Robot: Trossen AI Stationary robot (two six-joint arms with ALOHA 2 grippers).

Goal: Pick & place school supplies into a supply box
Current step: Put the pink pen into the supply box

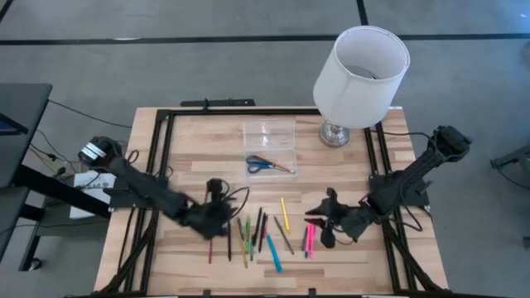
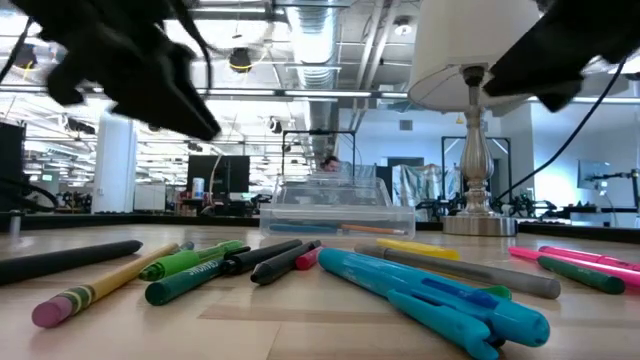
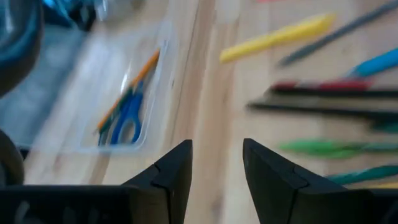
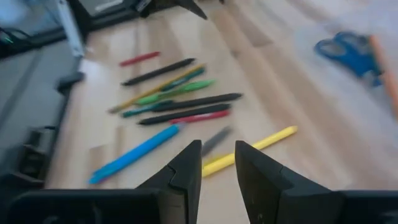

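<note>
Supply box: clear thin-walled plastic tray, rectangular, sitting toward the far edge of the table, mid-width, just beside the lamp base. It already holds the blue-handled scissors and an orange pencil lying alongside them; both sit flat along the box's length, which I read as the only way long items fit.

The rest of the supplies are loose near the front edge, between the two arms: yellow pen, green markers, black pens, a blue pen, pink markers, and a yellow pencil with a pink eraser. They're slim, smooth and round-barrelled, fanned roughly parallel, some touching. I'd expect them to roll if nudged.

Left gripper hangs over bare wood at the left side of the spread, fingers spread with a clear gap and nothing between them. It points toward the box, so I judge it is between picks.

Right gripper is over the right side of the pile, fingers apart and empty, with the yellow pen just ahead of the tips. It looks bound for the pink markers, though.

White fabric-shade lamp with chrome base sits at the far right corner, not part of the job.
</note>
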